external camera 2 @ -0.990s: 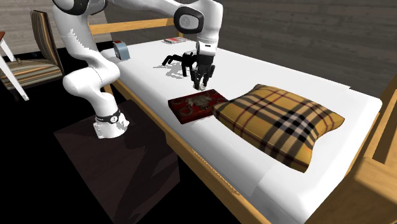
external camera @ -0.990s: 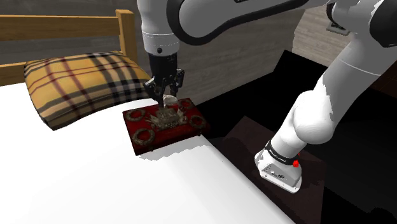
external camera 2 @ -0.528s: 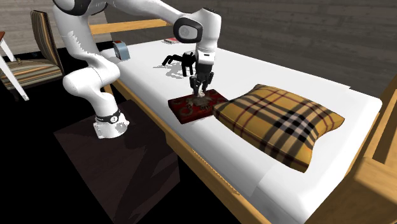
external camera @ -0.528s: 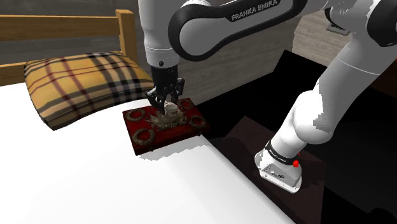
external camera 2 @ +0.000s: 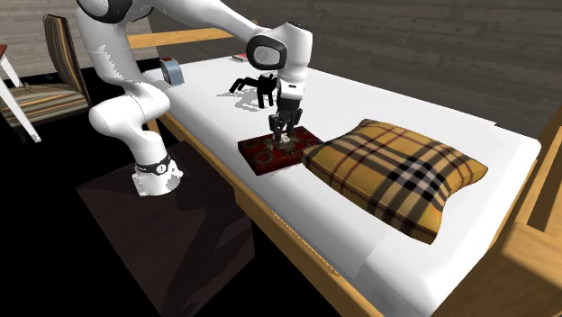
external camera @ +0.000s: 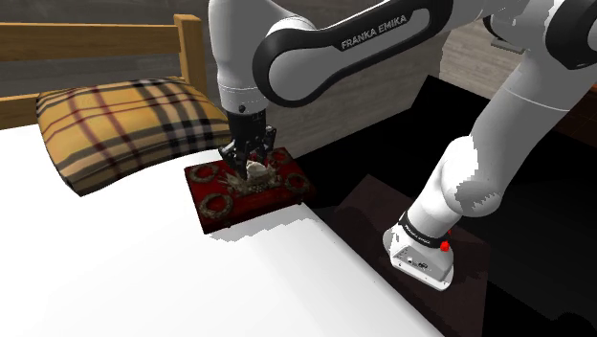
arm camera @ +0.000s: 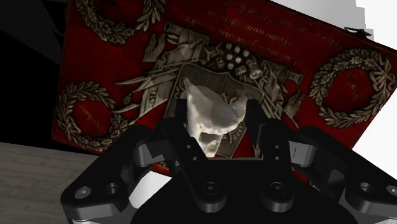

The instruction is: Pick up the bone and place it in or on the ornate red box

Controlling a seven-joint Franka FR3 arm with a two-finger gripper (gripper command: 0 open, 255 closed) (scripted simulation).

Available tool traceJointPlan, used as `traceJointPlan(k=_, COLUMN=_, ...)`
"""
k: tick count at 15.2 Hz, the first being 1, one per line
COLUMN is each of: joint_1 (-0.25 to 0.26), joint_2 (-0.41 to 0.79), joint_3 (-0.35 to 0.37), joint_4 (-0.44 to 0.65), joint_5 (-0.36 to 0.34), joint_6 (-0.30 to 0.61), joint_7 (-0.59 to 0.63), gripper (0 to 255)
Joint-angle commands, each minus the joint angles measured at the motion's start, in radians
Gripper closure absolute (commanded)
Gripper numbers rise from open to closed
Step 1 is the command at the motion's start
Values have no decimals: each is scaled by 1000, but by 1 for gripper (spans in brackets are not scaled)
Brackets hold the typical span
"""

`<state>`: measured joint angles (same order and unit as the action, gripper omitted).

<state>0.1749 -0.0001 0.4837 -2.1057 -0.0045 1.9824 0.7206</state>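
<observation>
Wrist view: all-black two-finger gripper clasping pale, lumpy bone | low over ornate red box with grey wreath emblems | perhaps touching its lid | on white bed

White bed, plaid pillow, wooden headboard
</observation>
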Motion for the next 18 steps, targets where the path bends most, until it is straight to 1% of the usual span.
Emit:
traceJointPlan(k=1, joint_1=0, joint_2=0, joint_3=0, joint_4=0, joint_5=0, joint_6=1, joint_7=0, gripper=255)
traceJointPlan(k=3, joint_1=0, joint_2=0, joint_3=0, joint_4=0, joint_5=0, joint_6=0, joint_7=0, gripper=255)
traceJointPlan(k=4, joint_1=0, joint_2=0, joint_3=0, joint_4=0, joint_5=0, joint_6=0, joint_7=0, gripper=0)
traceJointPlan(k=9, joint_1=0, joint_2=0, joint_3=0, joint_4=0, joint_5=0, joint_6=0, joint_7=0, gripper=0)
traceJointPlan(k=13, joint_1=-2, joint_2=-24, joint_3=-2, joint_4=105, joint_5=11, joint_6=-126, joint_7=-8, gripper=0)
traceJointPlan(k=18, joint_1=-2, joint_2=-24, joint_3=-2, joint_4=105, joint_5=11, joint_6=-126, joint_7=-8, gripper=0)
